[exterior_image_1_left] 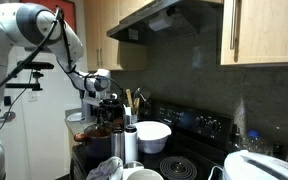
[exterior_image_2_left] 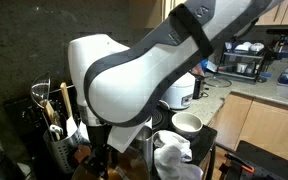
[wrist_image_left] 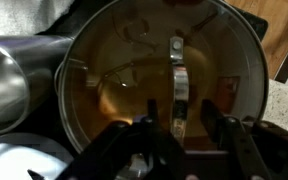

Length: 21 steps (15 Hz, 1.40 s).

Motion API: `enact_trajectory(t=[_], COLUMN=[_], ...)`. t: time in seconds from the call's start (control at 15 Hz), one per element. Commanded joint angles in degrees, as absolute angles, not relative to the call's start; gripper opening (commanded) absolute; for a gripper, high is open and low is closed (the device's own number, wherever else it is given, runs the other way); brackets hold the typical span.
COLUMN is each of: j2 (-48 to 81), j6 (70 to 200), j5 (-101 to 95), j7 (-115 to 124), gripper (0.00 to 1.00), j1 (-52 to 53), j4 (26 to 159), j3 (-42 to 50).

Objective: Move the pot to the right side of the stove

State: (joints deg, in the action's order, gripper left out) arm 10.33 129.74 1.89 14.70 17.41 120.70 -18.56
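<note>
In the wrist view the pot fills the frame, seen from above: a grey metal rim and a reddish-brown inside under what looks like a clear lid with a metal strip handle. My gripper is open, one finger on each side of that handle, just above it. In an exterior view the gripper hangs over the pot at the near left of the black stove. In an exterior view the arm hides most of the pot, and the gripper points down.
A slim steel canister stands right beside the pot. A white bowl sits further along the stove. A white appliance, a utensil holder and crumpled cloth are nearby.
</note>
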Motion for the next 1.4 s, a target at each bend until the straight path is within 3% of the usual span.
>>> enact_trajectory(t=[0.0, 0.13, 0.27, 0.33, 1.33], j2=[10.7, 10.6, 10.6, 10.6, 7.4], j6=[130.3, 130.5, 131.1, 131.4, 125.4], j5=[1.2, 1.4, 2.0, 2.3, 7.5], j7=[14.1, 14.1, 14.3, 14.3, 15.6], gripper=[0.19, 0.04, 0.02, 0.07, 0.06], j1=[18.4, 18.5, 18.5, 18.5, 18.6], j4=[119.5, 119.6, 120.1, 120.5, 118.0], j3=[-17.6, -17.7, -17.7, -17.8, -18.2])
